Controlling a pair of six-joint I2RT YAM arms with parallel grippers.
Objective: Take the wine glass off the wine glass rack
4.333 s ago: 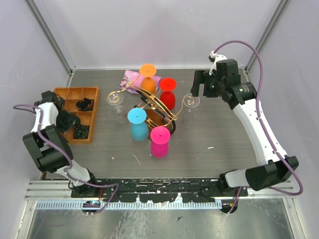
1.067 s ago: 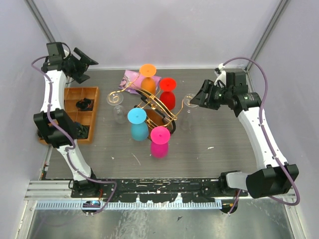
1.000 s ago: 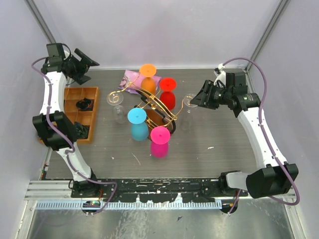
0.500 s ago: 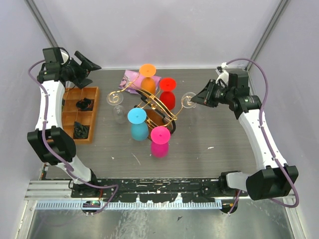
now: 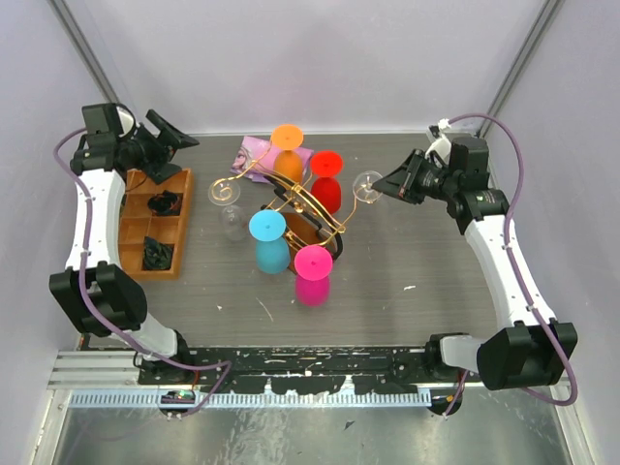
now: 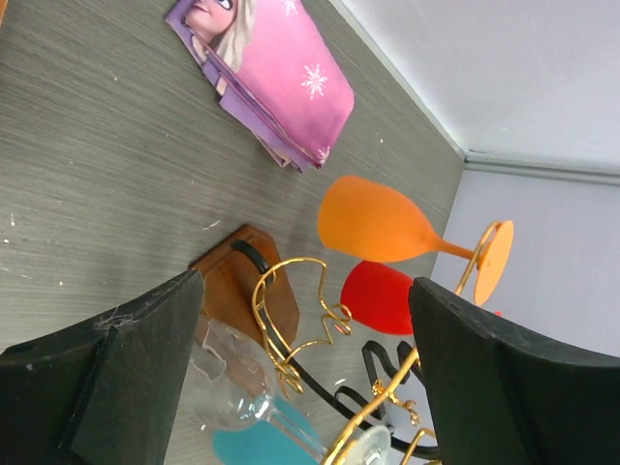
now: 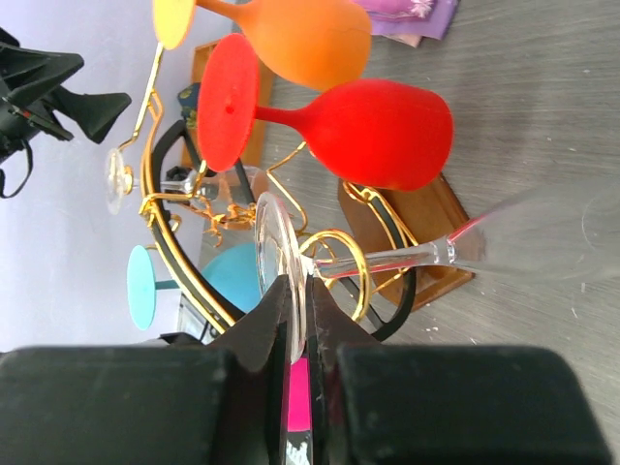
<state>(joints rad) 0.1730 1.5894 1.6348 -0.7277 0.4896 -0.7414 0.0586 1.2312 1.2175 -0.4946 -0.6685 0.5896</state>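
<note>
The gold wire wine glass rack (image 5: 291,199) stands mid-table on its brown base. A clear wine glass (image 5: 367,184) hangs at the rack's right end. My right gripper (image 5: 386,186) is shut on the rim of its foot disc (image 7: 279,271). The stem (image 7: 387,260) passes through a gold scroll loop (image 7: 341,254) and the blurred bowl (image 7: 552,232) points away to the right. A second clear glass (image 5: 225,191) hangs on the left side (image 6: 228,383). My left gripper (image 5: 179,139) hovers open at the far left, apart from the rack (image 6: 291,320), with nothing between its fingers (image 6: 116,378).
Orange (image 5: 287,145), red (image 5: 326,174), cyan (image 5: 267,235) and pink (image 5: 312,271) glasses hang on the rack. A pink packet (image 5: 254,148) lies behind it. An orange compartment tray (image 5: 136,228) with small dark items sits at the left. Walls close in the table.
My right gripper has closed onto the clear glass's foot and shifted slightly left and toward the front. The left gripper has risen and moved toward the back, staying open.
</note>
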